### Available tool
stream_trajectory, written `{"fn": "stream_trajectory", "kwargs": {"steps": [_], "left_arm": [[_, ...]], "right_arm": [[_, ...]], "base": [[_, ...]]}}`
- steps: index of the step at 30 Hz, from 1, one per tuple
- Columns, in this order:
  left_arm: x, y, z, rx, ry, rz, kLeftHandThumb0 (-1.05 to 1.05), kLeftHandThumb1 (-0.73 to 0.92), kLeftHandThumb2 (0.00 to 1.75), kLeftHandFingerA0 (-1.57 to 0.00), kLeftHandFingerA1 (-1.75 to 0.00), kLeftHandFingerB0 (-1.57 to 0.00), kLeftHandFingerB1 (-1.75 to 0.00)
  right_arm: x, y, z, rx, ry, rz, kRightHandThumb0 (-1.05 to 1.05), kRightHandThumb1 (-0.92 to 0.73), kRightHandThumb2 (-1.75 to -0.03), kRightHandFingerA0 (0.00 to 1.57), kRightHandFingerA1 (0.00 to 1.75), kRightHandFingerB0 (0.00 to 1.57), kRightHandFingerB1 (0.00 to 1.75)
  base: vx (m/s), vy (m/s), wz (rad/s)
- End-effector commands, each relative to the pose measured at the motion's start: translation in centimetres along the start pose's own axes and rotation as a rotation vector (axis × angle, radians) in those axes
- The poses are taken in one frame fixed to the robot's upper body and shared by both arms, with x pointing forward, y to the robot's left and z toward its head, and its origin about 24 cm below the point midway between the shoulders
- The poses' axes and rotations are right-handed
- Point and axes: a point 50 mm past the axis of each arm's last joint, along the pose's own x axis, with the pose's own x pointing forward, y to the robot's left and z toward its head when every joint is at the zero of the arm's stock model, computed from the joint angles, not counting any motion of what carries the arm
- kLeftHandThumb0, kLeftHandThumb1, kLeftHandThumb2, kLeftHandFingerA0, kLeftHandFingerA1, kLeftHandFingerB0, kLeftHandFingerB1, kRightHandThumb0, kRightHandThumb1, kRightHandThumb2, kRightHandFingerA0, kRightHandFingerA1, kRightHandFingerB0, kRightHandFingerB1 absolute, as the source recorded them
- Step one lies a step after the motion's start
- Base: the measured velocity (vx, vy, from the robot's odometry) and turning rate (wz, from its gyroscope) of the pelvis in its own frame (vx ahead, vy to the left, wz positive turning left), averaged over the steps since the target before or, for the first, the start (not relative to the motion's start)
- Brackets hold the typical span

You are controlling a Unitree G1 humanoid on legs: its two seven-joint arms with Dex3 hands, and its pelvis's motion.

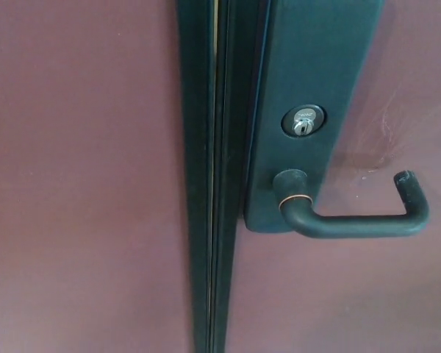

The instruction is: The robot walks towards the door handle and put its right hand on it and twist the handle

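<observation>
Your robot stands close before a maroon door (81, 176), its head camera filled by the dark lever handle (353, 223) at lower right of the frame. The handle sits level, its bar running out to the right from a round hub (294, 190) with a worn coppery ring, and ending in a short return that bends back toward the door. The hub is mounted at the foot of a tall dark plate (309, 73), which also carries a silver keyhole (303, 121) just above the hub. To the left of the plate, a dark vertical seam (209, 176) runs the full height of the frame, where this door meets its neighbour. Judging by how near the handle looms, you appear to have the approach largely done. What remains is the whole of the contact work: the right hand has yet to be placed on the bar, and the level handle suggests no twist has been made. Neither hand appears in the frame, nor any forearm, so you cannot tell how far the right hand's fingers are spread or whether it holds anything; nothing touches the handle.
</observation>
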Motion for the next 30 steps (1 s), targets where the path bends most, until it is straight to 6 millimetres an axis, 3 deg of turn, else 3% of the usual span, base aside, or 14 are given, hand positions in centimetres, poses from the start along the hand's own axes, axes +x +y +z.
{"fn": "stream_trajectory", "kwargs": {"steps": [1, 9, 20, 30], "left_arm": [[-0.2, 0.4, -0.2, 0.049, 0.005, -0.014, -0.23, 0.57, 0.57, -0.74, -0.49, -0.58, -0.43], [-0.3, 0.4, -0.6, 0.065, 0.010, -0.006, -0.24, 0.57, 0.57, -0.74, -0.50, -0.58, -0.43], [-0.5, 0.6, -1.2, 0.085, 0.022, -0.004, -0.25, 0.55, 0.57, -0.74, -0.50, -0.58, -0.43], [-0.6, 0.9, -1.3, 0.113, 0.034, -0.001, -0.24, 0.56, 0.57, -0.74, -0.50, -0.58, -0.43]], "right_arm": [[4.0, 1.9, 3.3, 0.129, -0.072, 0.283, -0.64, -0.46, -0.56, 0.58, 0.49, 0.55, 0.38], [6.2, 3.0, 4.0, 0.074, -0.017, 0.421, -0.64, -0.46, -0.56, 0.54, 0.43, 0.57, 0.37], [7.5, 5.4, 5.0, -0.105, 0.023, 0.694, -0.51, -0.47, -0.55, 0.55, 0.42, 0.51, 0.37], [8.2, 6.3, 4.8, -0.156, 0.092, 0.795, -0.45, -0.52, -0.55, 0.51, 0.42, 0.47, 0.37]], "base": [[0.00, 0.000, 0.00], [0.00, 0.000, 0.00], [0.00, 0.000, 0.00], [0.00, 0.000, 0.00]]}}
